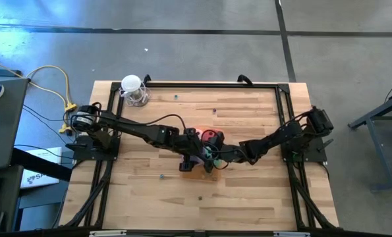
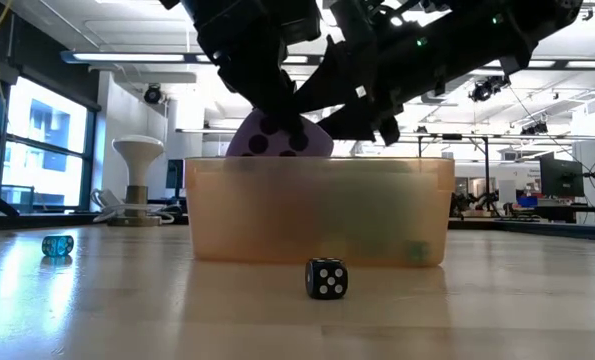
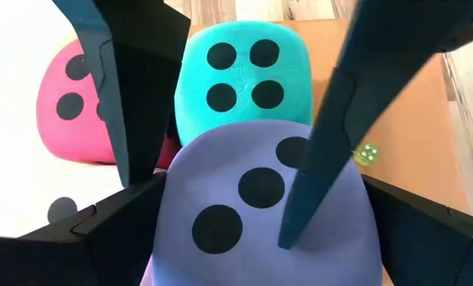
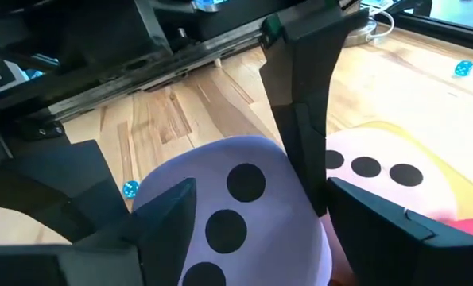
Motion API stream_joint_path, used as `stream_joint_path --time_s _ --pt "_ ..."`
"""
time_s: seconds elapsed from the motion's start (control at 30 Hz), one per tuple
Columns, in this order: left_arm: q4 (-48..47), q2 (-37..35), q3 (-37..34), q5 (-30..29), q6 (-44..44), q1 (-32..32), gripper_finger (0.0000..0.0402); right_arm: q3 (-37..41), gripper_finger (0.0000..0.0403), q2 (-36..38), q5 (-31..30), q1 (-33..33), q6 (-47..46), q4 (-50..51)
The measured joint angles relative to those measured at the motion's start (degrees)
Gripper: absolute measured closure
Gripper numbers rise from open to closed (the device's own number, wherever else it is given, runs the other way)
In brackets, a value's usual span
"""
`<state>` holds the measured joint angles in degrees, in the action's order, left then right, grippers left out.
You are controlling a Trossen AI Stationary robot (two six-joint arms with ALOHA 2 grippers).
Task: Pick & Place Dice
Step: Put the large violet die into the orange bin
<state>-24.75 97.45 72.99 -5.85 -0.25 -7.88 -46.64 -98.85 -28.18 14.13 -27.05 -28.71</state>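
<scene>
Lilac die (image 4: pixel 236 206) sits between dark jaws, pink die (image 4: pixel 379 171) beside it.

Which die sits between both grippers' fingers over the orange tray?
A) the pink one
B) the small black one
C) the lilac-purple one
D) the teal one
C: both wrist views show dark fingers flanking the lilac-purple die, which the low view shows poking up above the orange tray.
</scene>
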Motion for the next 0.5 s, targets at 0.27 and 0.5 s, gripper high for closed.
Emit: stream_joint_path --time_s 0.27,0.5 --pt "0.0 0.0 0.0 0.1 0.0 0.0 0.0022 0.0 0.0170 0.1 -0.4 0.0 -0.4 2.9" --pt "0.7 0.1 -0.1 -0.5 3.4 -0.8 0.0022 -0.1 0.0189 0.2 -0.4 0.0 -3.2 6.8"
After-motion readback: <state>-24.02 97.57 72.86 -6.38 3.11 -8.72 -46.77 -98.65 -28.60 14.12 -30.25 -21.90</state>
